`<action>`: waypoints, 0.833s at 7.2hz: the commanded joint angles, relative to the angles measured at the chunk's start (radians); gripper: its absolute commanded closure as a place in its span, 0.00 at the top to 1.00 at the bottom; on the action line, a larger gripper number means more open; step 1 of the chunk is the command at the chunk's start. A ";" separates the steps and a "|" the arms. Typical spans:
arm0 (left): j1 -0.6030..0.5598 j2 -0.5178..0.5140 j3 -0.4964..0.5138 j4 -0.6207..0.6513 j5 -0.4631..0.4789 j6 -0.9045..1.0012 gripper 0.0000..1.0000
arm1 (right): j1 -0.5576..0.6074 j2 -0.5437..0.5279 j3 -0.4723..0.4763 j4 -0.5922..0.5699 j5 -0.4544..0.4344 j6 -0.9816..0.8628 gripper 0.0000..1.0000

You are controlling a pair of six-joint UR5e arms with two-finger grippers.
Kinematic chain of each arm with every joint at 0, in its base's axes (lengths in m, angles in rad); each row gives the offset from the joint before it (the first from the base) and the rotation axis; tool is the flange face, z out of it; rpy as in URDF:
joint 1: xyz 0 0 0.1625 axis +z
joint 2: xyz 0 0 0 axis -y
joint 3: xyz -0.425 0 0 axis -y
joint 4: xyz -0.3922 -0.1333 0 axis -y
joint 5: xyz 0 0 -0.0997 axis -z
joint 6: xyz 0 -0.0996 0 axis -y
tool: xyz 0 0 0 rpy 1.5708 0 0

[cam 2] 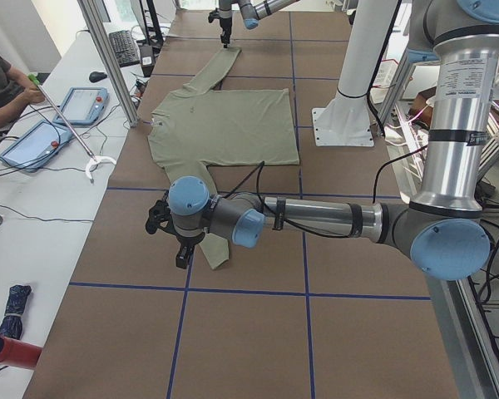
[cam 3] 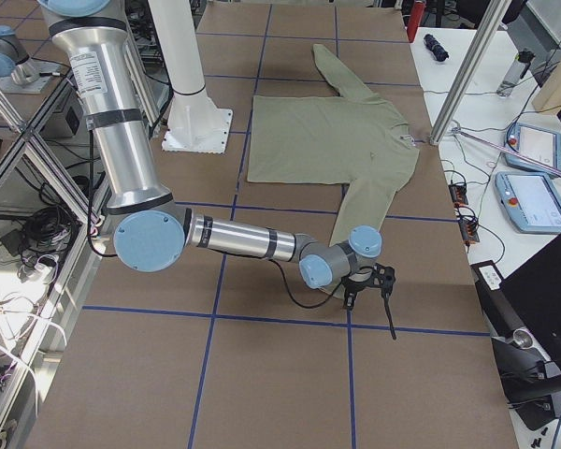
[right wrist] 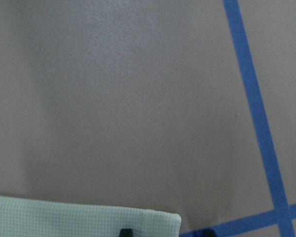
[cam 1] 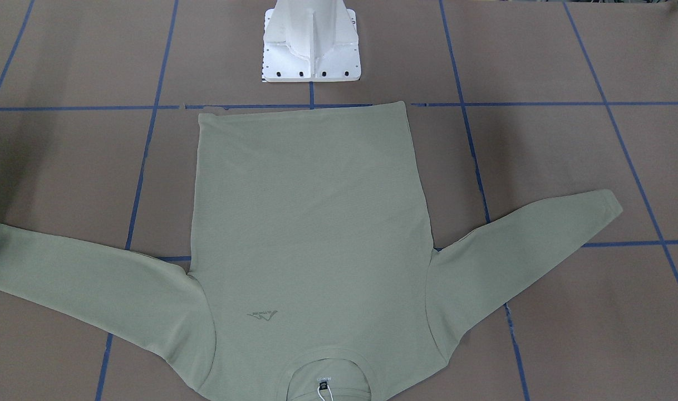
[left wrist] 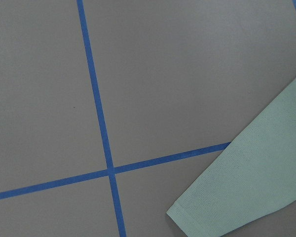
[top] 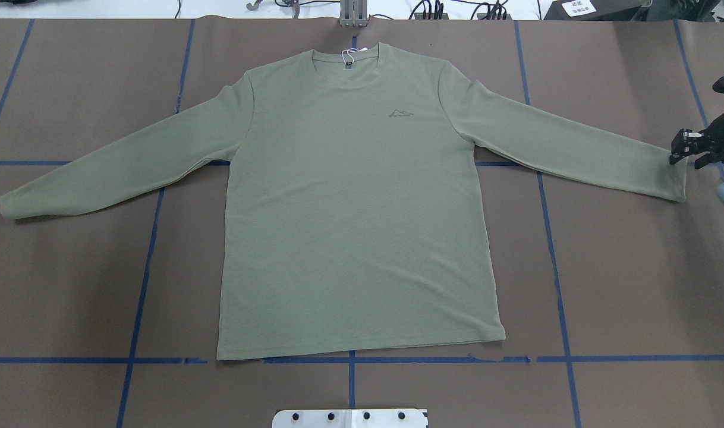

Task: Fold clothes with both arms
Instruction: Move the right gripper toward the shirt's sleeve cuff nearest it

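Lying flat and wholly unfolded, the shirt has one cuff at the parted jaws of the right gripper and the other near the left gripper, whose jaws I cannot tell; every fold remains.

Brown table — blue tape grid

Shirt collar at front view's edge
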 commanded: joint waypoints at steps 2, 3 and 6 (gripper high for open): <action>0.000 0.001 0.000 -0.001 -0.002 0.002 1.00 | -0.006 0.002 0.002 -0.003 0.002 0.003 0.00; -0.002 0.001 0.000 -0.001 -0.002 0.002 1.00 | -0.007 0.007 0.008 -0.006 0.005 0.000 0.00; 0.000 0.003 0.000 0.001 -0.026 0.002 1.00 | -0.006 -0.021 0.184 -0.037 0.022 0.003 0.00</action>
